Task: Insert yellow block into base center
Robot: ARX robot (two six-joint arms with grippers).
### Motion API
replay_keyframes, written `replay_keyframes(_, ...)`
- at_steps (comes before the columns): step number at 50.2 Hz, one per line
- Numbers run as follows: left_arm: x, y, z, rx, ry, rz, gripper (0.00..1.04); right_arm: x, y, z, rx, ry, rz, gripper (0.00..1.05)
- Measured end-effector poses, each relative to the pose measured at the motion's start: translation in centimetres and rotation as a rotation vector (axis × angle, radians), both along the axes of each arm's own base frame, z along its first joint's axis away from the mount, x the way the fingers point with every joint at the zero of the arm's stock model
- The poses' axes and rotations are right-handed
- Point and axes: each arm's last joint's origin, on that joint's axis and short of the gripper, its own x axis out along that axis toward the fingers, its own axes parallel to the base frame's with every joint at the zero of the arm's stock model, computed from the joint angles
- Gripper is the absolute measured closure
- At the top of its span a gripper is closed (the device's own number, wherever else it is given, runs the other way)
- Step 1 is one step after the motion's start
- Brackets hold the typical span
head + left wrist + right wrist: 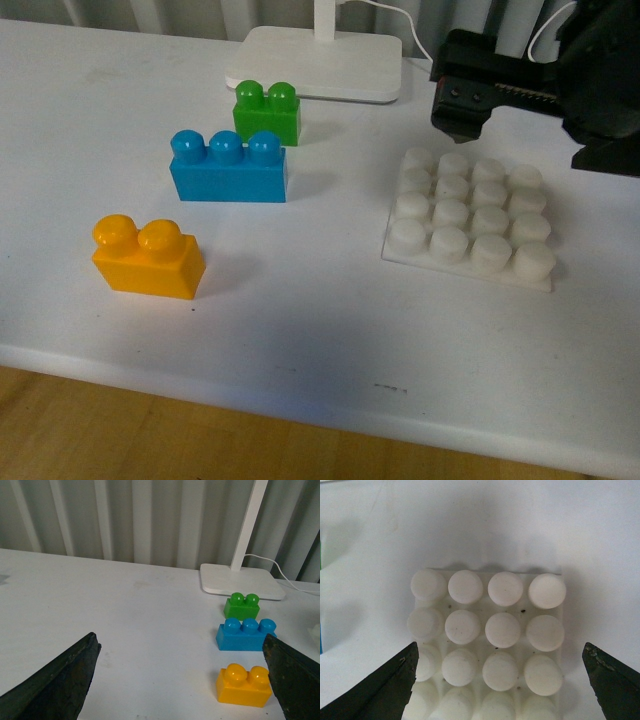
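Light is bright, soft and even in all three views. In the front view, faint shadows spread rightward from the yellow block (pixel 148 260) across the table (pixel 300 330). The base (pixel 502 630) nearly washes out, white on white, under the right wrist camera. The close fingers (pixel 55 685) look dark and soft-edged, and mild grain runs throughout.

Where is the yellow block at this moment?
In the front view, the yellow block stands at the left, in front of the blue brick and well left of the base.

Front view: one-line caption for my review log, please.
Yellow-orange two-stud plastic brick stands untouched left of the white square studded base plate, with the right arm's black claw hovering near its far edge.
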Motion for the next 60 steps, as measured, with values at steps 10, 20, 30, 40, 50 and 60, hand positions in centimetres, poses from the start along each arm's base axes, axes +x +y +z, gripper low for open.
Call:
replay_keyframes(10, 0.0, 0.0, 0.0, 0.000, 0.000, 0.000, 0.06, -2.5, -2.5, 2.5, 0.037, -0.109, 0.028, 0.09)
replay_keyframes(20, 0.0, 0.0, 0.0, 0.000, 0.000, 0.000, 0.06, -6.4, -5.5, 4.4, 0.065, -0.238, 0.056, 0.09)
replay_keyframes(30, 0.0, 0.0, 0.0, 0.000, 0.000, 0.000, 0.06, -10.7, -8.3, 5.4, 0.096, -0.336, 0.059, 0.09)
replay_keyframes(40, 0.0, 0.0, 0.0, 0.000, 0.000, 0.000, 0.06, -15.1, -11.2, 5.8, 0.137, -0.474, 0.042, 0.09)
replay_keyframes(50, 0.0, 0.0, 0.0, 0.000, 0.000, 0.000, 0.06, -16.9, -12.0, 5.2, -0.043, -0.766, 0.003, 0.23)
replay_keyframes(60, 0.0, 0.0, 0.0, 0.000, 0.000, 0.000, 0.06, -18.3, -11.9, 3.0, -0.172, -0.900, 0.048, 0.64)
